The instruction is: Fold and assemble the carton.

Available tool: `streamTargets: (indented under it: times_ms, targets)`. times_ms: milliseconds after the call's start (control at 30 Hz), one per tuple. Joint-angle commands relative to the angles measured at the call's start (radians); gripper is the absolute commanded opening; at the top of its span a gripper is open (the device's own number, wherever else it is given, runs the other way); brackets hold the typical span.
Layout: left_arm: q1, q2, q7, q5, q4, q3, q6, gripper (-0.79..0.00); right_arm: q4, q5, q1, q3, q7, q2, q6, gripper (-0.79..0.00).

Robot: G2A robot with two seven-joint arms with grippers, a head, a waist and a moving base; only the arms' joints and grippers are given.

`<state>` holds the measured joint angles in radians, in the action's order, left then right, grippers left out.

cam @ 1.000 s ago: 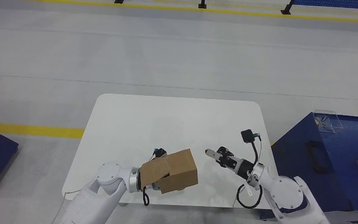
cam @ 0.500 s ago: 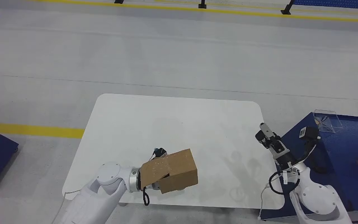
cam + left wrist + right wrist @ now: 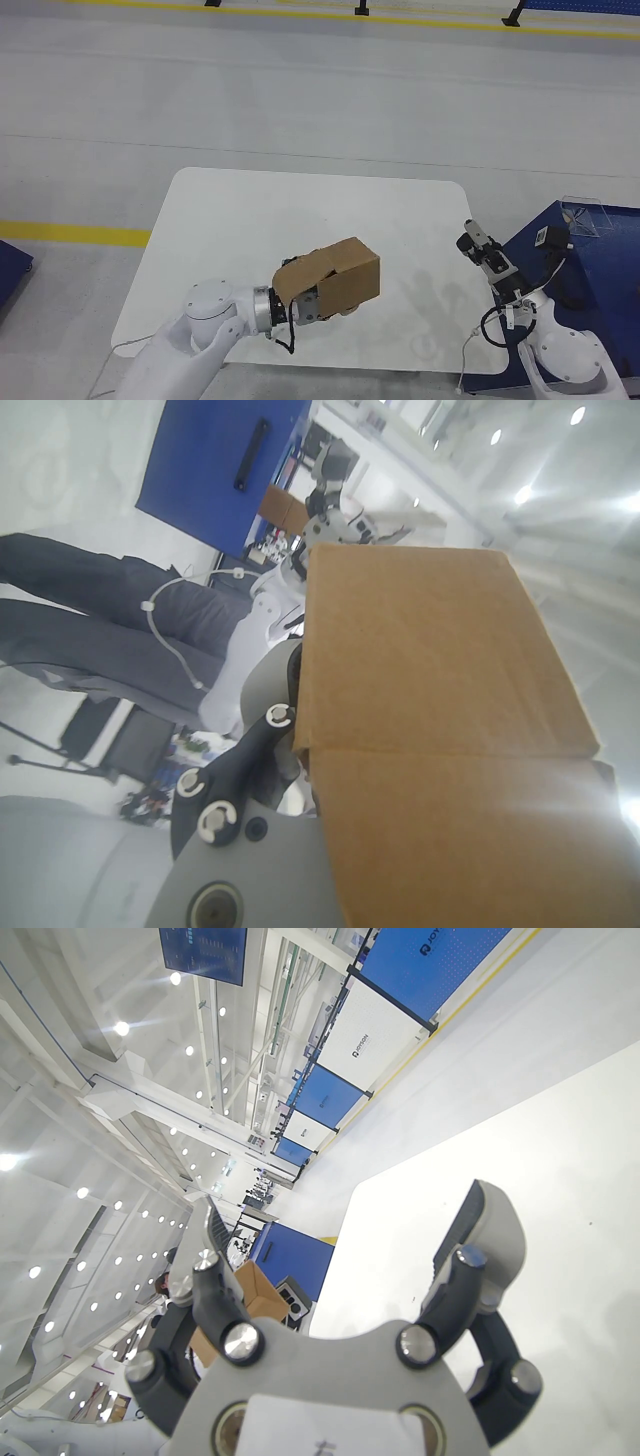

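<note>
A brown cardboard carton (image 3: 335,277) is shown already opened into a box shape, with plain, squared panels. The end nearest the wrist looks unclosed, so flap folding is judged to remain. The carton is held tilted over the middle of the white table (image 3: 300,200) by the left gripper (image 3: 303,306), its jaws pinching a carton wall. The right gripper (image 3: 345,1200) is raised at the table's right edge, jaws spread and empty

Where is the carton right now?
In the top view, the carton is over the table's middle, held by the left tool, far from the right tool.
</note>
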<state>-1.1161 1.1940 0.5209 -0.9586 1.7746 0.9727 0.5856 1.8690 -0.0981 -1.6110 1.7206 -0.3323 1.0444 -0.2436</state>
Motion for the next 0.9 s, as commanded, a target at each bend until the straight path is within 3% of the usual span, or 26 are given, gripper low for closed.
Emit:
streamTargets:
  times_ms: [0,133,233,367,500,700,767,833,867]
  targets:
    - [-0.015,0.03,-0.345,-0.22,0.043,-0.025,-0.002,-0.785,0.0,0.0,0.0,0.0,0.0,0.0,0.0,0.0]
    - [-0.026,0.094,-0.845,-0.596,0.066,-0.11,-0.184,-0.785,0.0,0.0,0.0,0.0,0.0,0.0,0.0,0.0]
    - [0.022,0.133,-1.08,-0.705,0.033,-0.161,-0.366,-0.785,0.0,0.0,0.0,0.0,0.0,0.0,0.0,0.0]
    - [0.077,0.174,-1.302,-0.796,-0.057,-0.214,-0.518,-0.785,0.0,0.0,0.0,0.0,0.0,0.0,0.0,0.0]
    - [0.138,0.21,-1.533,-0.882,-0.149,-0.249,-0.603,-0.785,0.0,0.0,0.0,0.0,0.0,0.0,0.0,0.0]
    - [0.222,0.256,-1.656,-0.967,-0.308,-0.285,-0.635,-0.785,0.0,0.0,0.0,0.0,0.0,0.0,0.0,0.0]
    - [0.239,0.269,-1.638,-1.004,-0.359,-0.288,-0.633,-0.443,0.0,0.0,0.0,0.0,0.0,0.0,0.0,0.0]
    - [0.254,0.28,-1.636,-1.014,-0.411,-0.294,-0.634,0.0,0.0,0.0,0.0,0.0,0.0,0.0,0.0,0.0]
    - [0.26,0.285,-1.633,-1.018,-0.423,-0.296,-0.635,0.0,0.0,0.0,0.0,0.0,0.0,0.0,0.0,0.0]
